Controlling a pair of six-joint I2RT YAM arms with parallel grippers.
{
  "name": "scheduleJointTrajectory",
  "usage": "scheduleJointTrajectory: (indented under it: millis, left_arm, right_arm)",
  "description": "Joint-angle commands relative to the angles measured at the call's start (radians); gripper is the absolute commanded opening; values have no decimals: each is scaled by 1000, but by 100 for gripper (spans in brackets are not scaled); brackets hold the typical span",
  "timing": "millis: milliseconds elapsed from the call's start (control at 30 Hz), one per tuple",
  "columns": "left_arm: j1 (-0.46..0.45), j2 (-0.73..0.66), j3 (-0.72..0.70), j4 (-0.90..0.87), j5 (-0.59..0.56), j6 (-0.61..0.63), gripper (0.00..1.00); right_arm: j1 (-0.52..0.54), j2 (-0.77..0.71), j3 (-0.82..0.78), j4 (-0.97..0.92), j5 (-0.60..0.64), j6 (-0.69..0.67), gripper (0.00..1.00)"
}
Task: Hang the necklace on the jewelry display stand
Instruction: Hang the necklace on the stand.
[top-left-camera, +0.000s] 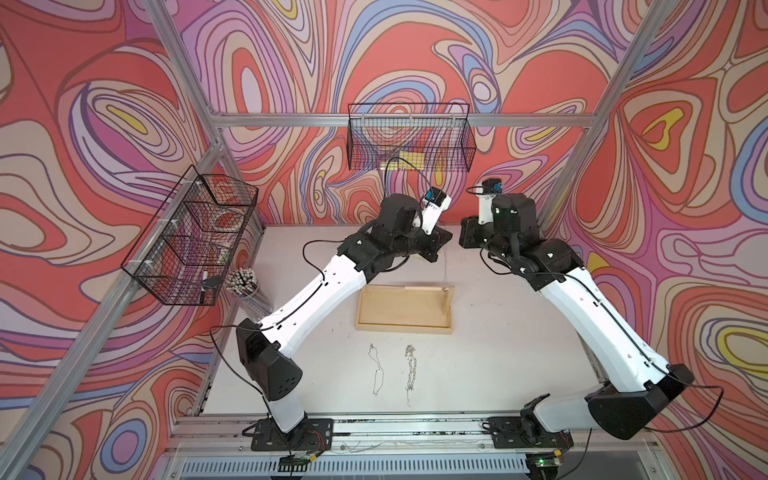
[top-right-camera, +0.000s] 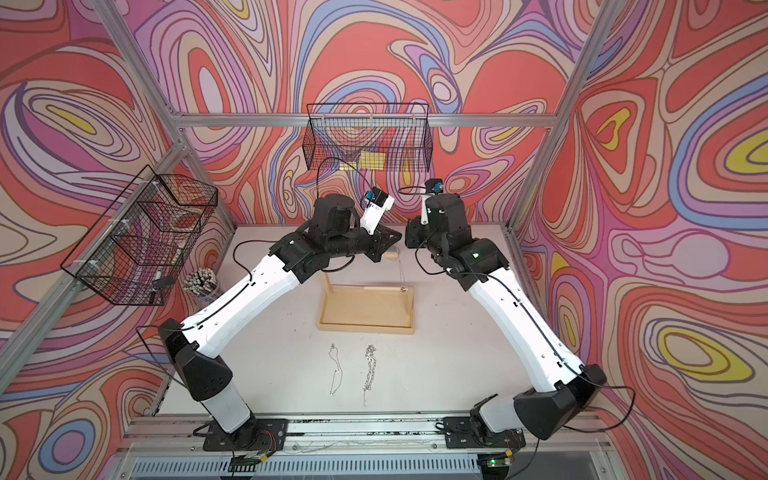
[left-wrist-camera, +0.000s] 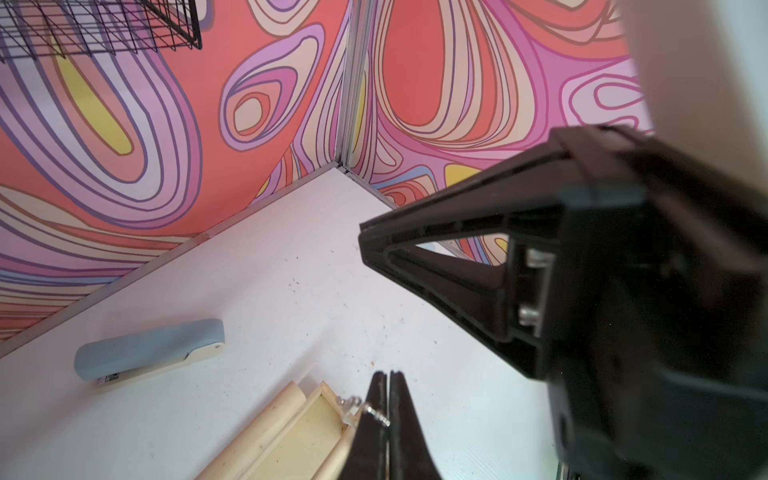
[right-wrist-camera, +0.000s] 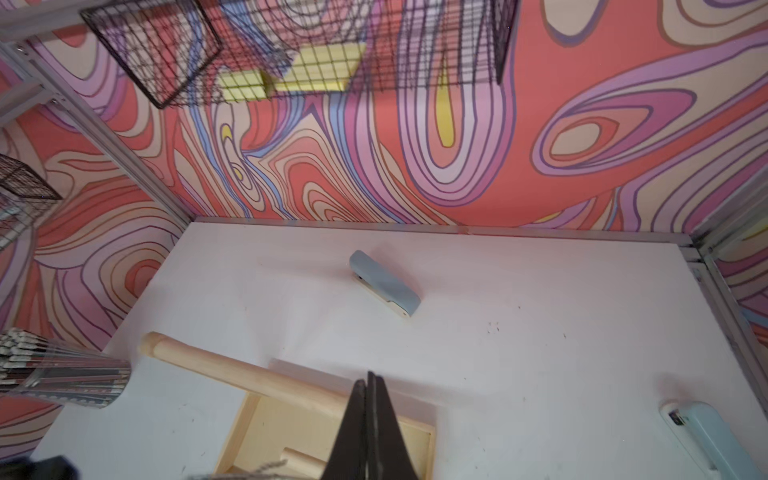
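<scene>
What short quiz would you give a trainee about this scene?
1. True or false: a thin chain and a chunky chain lie on the table in front of the jewelry display stand.
2. How many wire baskets hang on the frame? A one, B two, C four.
3. Fill in: on the left arm, the jaws are shut on a thin hanging ____.
Key: 1 true. 2 B: the side basket and the back basket. 3 necklace.
</scene>
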Motion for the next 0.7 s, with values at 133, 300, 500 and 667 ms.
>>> scheduleJointTrajectory:
  millis: [133, 300, 500, 667]
  left_arm:
    - [-2, 76, 113, -49, 24, 18, 0]
    - [0, 118, 171, -76, 28, 20, 0]
    - [20, 155, 213, -75, 63, -5, 0]
    - [26, 165, 224, -73, 64, -6, 0]
  right_arm:
    - [-136, -77, -187, 156, -255, -3, 59]
    - [-163, -80, -268, 273, -418, 9, 61]
    - [-163, -82, -311, 376, -494, 14, 61]
    - [-163, -51, -327, 436, -566, 35, 60]
